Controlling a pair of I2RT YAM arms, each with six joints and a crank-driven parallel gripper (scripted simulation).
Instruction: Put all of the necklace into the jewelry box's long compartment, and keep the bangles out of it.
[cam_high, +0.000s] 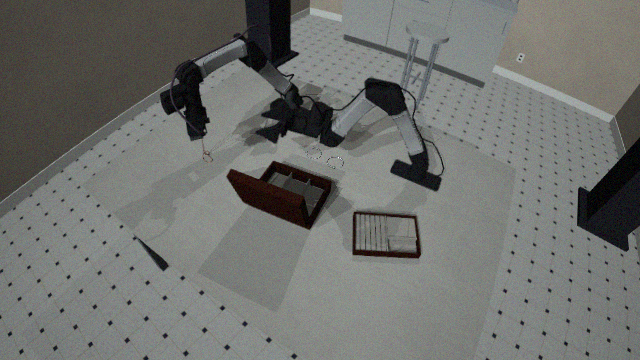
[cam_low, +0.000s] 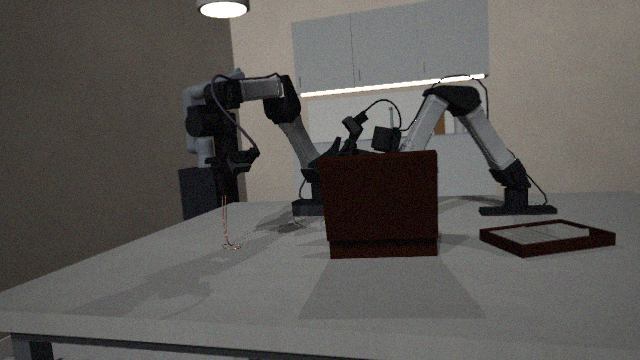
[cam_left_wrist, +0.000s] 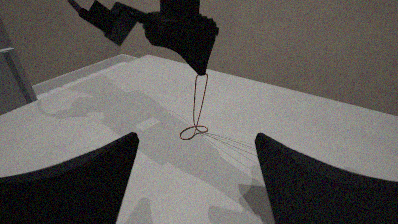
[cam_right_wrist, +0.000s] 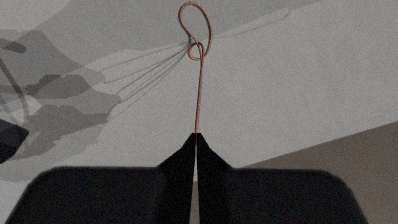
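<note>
Right gripper (cam_high: 198, 138) (cam_low: 239, 167) (cam_left_wrist: 201, 74) (cam_right_wrist: 196, 134), upper left, clamps the copper necklace (cam_high: 207, 156) (cam_low: 226, 235) (cam_left_wrist: 194, 132) (cam_right_wrist: 201, 85); left gripper (cam_high: 274, 131) (cam_left_wrist: 197, 135) is spread. Lift the trailing loops high before crossing.

A jewelry box (cam_high: 267, 200) (cam_low: 380, 200) of dark reddish-brown, wood-like material shows a matt finish. Right of the box in the top view, a tray (cam_high: 386, 255) (cam_low: 570, 246) has a similarly wood-like rim; near the box, bangles (cam_high: 328, 161) look metallic.
</note>
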